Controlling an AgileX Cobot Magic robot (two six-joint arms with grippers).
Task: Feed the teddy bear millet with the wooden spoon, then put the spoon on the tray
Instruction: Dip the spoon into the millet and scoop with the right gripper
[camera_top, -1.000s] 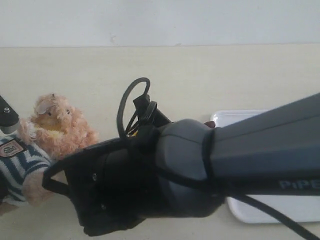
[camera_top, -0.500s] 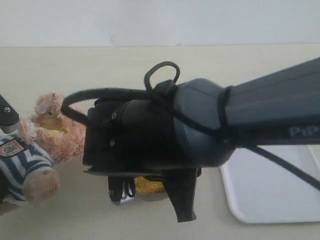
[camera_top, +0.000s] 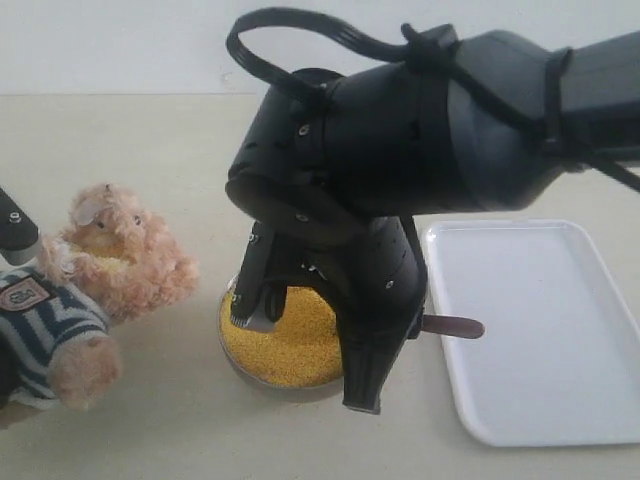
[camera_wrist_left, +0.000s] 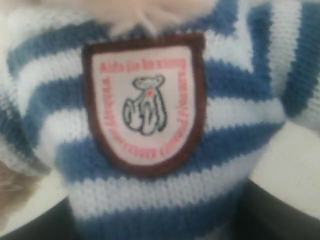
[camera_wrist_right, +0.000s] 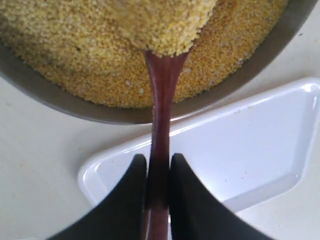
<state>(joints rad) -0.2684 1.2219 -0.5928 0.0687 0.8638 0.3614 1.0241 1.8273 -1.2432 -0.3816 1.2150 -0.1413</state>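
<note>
Right claw (camera_wrist_right: 158, 160): pinched shut on the wooden spoon (camera_wrist_right: 161, 85) handle, likely to keep your heaped scoop level | millet (camera_top: 290, 350): in its bowl (camera_wrist_right: 45, 97) on the table (camera_top: 150, 140), between teddy bear (camera_top: 110, 260) and tray (camera_top: 540, 320) | left claw: about half open; its camera shows the bear's striped shirt.

Bowl of wooden spoon (camera_wrist_right: 159, 120) under millet (camera_wrist_right: 75, 55); badge (camera_wrist_left: 145, 105) txt blurred.
</note>
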